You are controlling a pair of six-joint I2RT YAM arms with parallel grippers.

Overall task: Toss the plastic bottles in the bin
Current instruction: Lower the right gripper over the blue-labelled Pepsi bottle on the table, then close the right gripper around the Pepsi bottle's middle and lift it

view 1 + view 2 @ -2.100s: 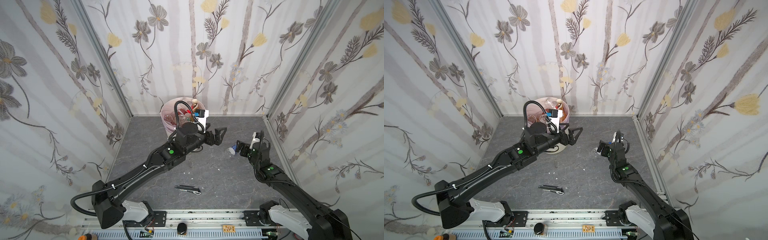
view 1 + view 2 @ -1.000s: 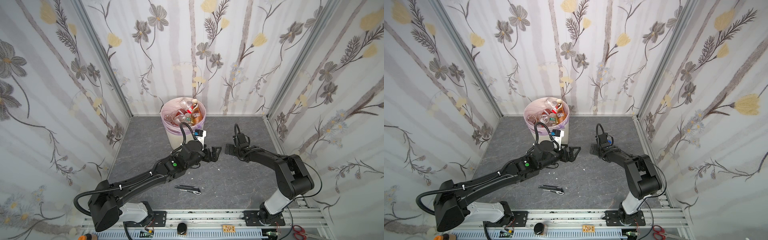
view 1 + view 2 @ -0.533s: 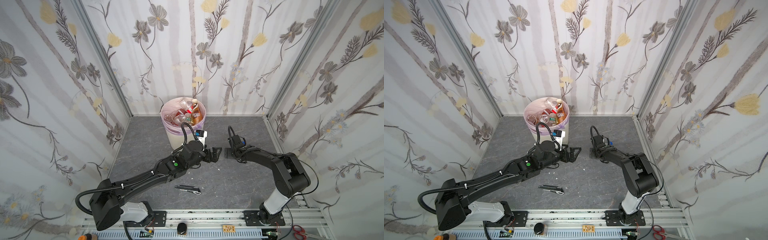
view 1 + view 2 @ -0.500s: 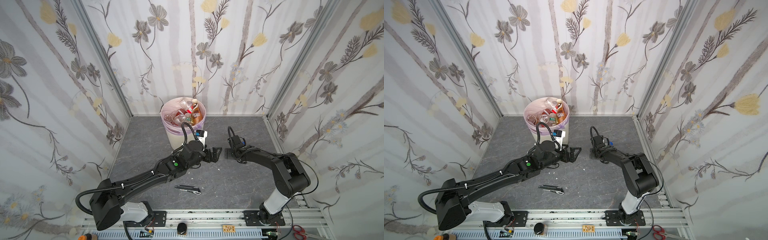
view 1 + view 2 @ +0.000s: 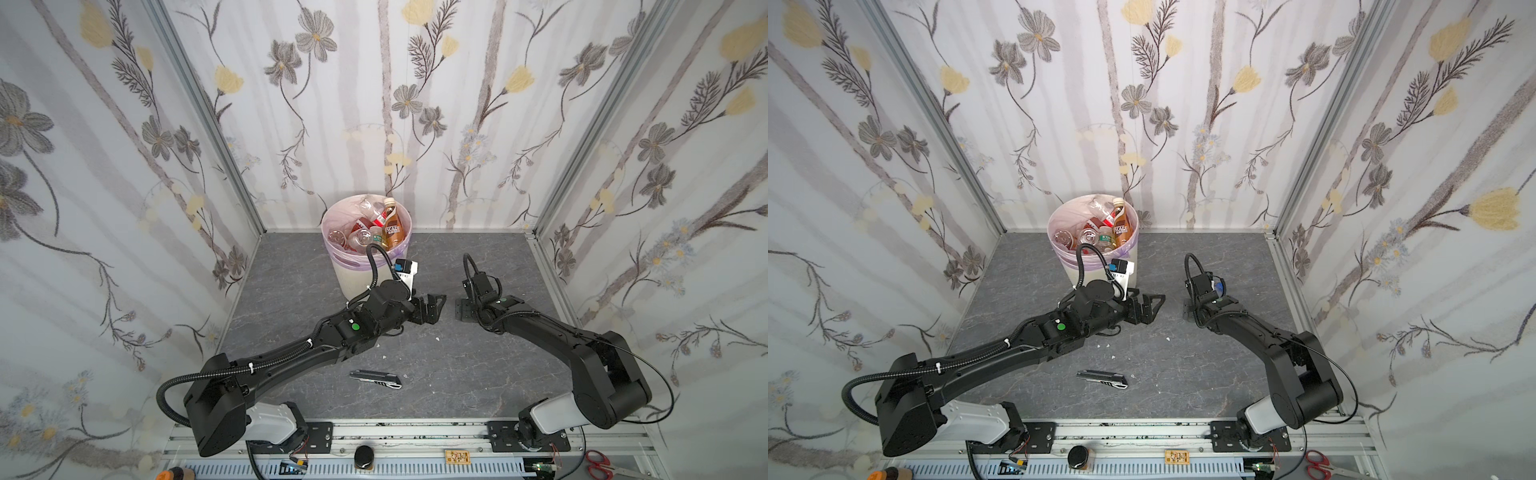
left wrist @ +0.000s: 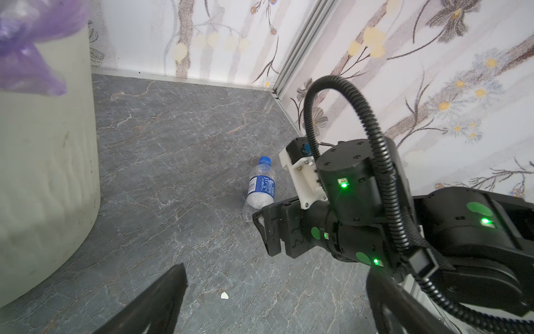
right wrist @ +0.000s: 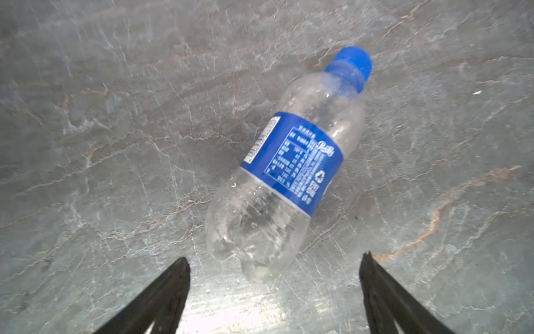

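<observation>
On the floor (image 7: 115, 115) lies the blue-capped bottle (image 7: 289, 173), no longer in the right hand (image 7: 274, 257), now open; left hand (image 5: 430, 307) open.

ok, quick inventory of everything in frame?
bin: one, cream-white with pink-lilac liner, at the back wall, left of centre.
bottles in the bin: several, count unclear; clear, red-labelled and one amber, piled inside.
loose bottle: one, clear with blue label and cap, lying on the grey surface under the right gripper; mostly hidden in the top views, a bit of blue showing in the right one.
utility knife: one, grey-black, on the surface near the front.
white scraps: a few, mid-surface.
scissors: one pair, red handles, by the front rail, right corner.
left gripper: open, empty, beside the bin.
right gripper: open, above the loose bottle.
</observation>
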